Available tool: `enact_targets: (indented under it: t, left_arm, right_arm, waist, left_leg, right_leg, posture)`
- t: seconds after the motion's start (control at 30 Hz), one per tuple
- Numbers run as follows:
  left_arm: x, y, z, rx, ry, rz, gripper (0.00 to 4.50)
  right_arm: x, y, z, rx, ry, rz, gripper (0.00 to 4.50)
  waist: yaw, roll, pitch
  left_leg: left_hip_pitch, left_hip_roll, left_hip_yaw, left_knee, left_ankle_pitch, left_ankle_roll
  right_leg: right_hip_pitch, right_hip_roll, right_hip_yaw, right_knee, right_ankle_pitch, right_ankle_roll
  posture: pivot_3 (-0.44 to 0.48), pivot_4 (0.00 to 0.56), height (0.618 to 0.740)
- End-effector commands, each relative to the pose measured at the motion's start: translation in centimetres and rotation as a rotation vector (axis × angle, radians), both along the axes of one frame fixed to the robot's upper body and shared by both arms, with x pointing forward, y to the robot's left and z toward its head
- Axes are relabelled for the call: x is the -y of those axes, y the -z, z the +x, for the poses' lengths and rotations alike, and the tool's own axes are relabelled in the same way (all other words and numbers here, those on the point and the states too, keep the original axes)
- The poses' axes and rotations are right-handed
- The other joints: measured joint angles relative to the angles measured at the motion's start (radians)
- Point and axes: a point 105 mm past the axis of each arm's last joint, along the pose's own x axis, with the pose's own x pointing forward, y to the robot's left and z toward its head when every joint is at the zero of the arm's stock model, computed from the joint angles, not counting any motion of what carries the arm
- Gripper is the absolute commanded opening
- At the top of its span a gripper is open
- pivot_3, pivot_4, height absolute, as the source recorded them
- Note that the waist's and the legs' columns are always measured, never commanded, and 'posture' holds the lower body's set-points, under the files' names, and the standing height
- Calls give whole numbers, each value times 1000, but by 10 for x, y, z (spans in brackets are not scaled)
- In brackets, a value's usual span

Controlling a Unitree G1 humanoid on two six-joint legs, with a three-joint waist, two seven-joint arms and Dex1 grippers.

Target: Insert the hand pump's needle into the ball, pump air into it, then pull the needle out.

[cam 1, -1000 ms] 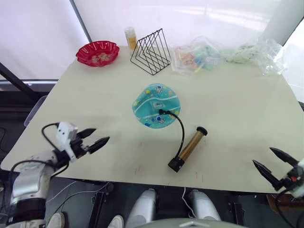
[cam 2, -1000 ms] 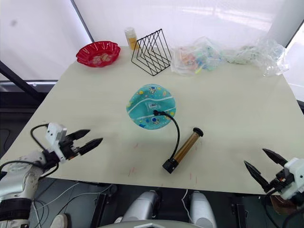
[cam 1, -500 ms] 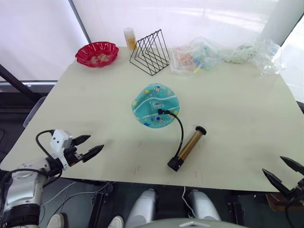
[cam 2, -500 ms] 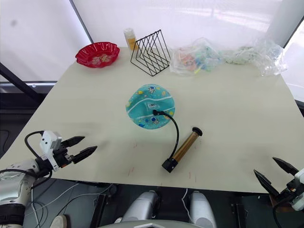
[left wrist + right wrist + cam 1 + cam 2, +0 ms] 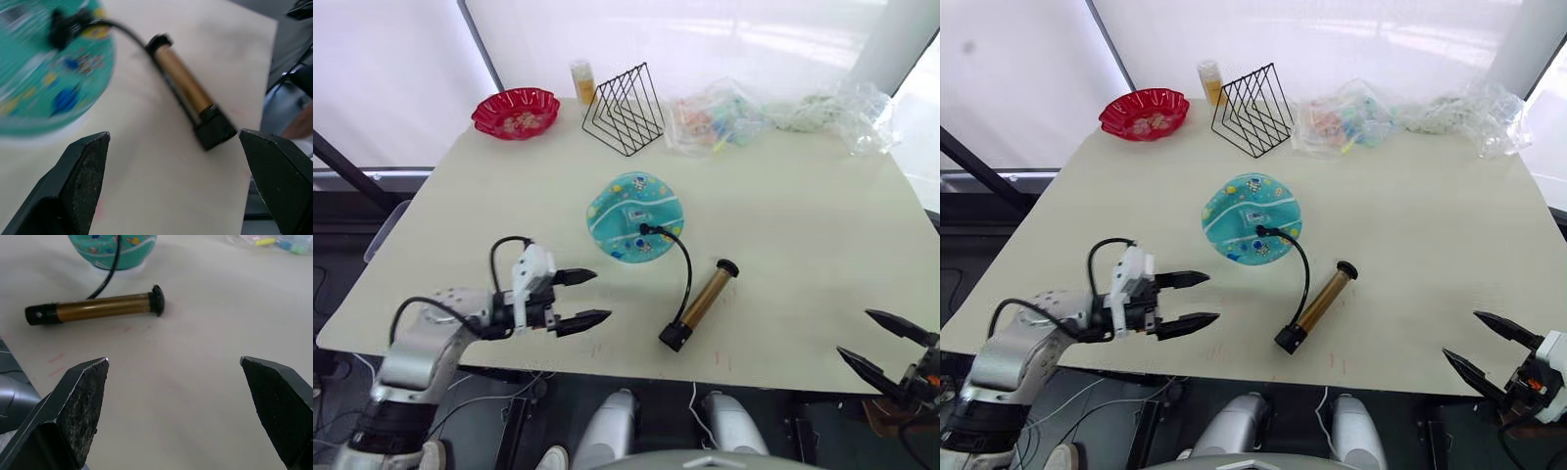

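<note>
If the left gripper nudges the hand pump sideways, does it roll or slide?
Likely rolls: the hand pump is a smooth cylinder lying flat on the table. Its hose runs onto the ball, so it would probably drag or pivot rather than roll freely.

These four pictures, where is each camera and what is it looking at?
Left eye and right eye views: on the head, looking down over the beige table at the flat teal rubber ball and gold-bronze hand pump; both arms show, with the left pincer and right pincer open.
Left wrist view: along its own black fingers toward pump and ball.
Right wrist view: along its fingers, pump beyond.
All share the pump.
</note>
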Motion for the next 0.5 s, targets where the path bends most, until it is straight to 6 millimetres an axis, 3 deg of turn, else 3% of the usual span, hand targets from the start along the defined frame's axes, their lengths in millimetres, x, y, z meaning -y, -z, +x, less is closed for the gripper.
enact_targets:
  t: [0.03,0.17,0.3,0.5]
  left_arm:
    - [21,-8,-1,10,52,-21,4465]
    - [50,-14,10,-3,113,-52,4465]
    - [64,-15,21,1,138,-34,4465]
    - [88,-5,21,-45,209,21,4465]
  right_arm:
    - [-5,-8,2,31,-17,4,4500]
    - [-11,-14,4,54,-33,7,4500]
    - [-14,-16,5,59,-52,-3,4500]
    - [-16,-20,8,72,-62,-14,4500]
  waist:
    - [-1,0,0]
    - [-1,0,0]
    - [-4,0,0]
    - [-3,0,0]
  left_leg:
    - [0,0,0,1,0,0]
    - [1,0,3,3,0,0]
    - [1,0,5,5,0,0]
    - [0,0,7,5,-1,2]
  right_leg:
    - [0,1,0,1,0,1]
    - [0,2,1,2,1,3]
    - [0,4,2,2,3,5]
    - [0,5,4,1,4,5]
  posture:
    - [0,150,740]
    - [0,150,740]
    - [0,150,740]
    - [0,150,740]
